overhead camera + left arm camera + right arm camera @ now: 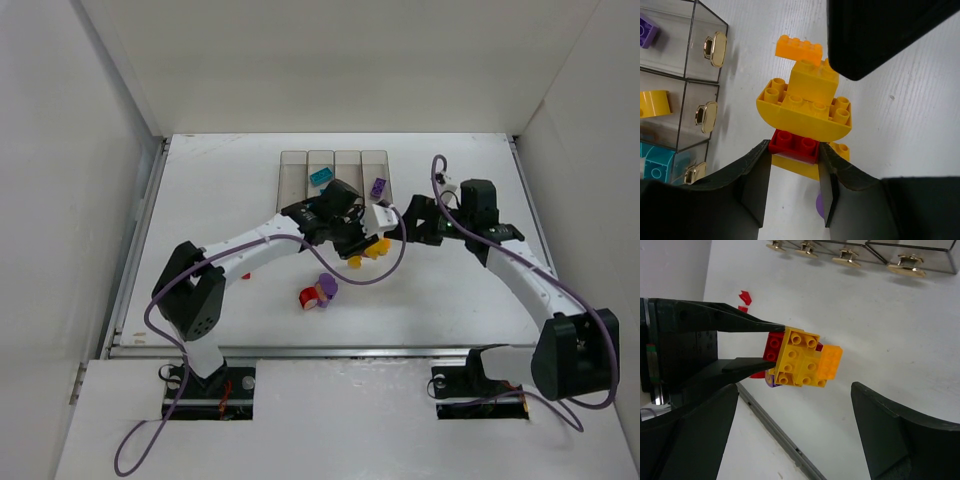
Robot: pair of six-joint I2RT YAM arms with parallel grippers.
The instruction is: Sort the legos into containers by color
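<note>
- While I watch the left wrist feed, the left fingers (760, 175) are narrowed onto a red brick (794, 144), one finger pressed against each side of it.
- That red brick is part of a mixed clump (800, 360). A curved yellow piece (805, 117), a yellow block (812, 82) and an orange flat brick (797, 48) are joined beyond it.
- On the right wrist feed, the right fingers (890, 425) stand wide apart on either side of the clump, touching nothing.
- The clump hangs well above the bench (470, 290), held in the left fingers.
- From overhead, the clump is just in front of the containers (292, 180), between the two arms.
- Inside the containers I see a teal brick (321, 177) and a purple brick (378, 187), with a yellow lego (655, 102) in the compartment between them.
- A red and purple clump (318, 293) lies on the bench, nearer the arm bases.
</note>
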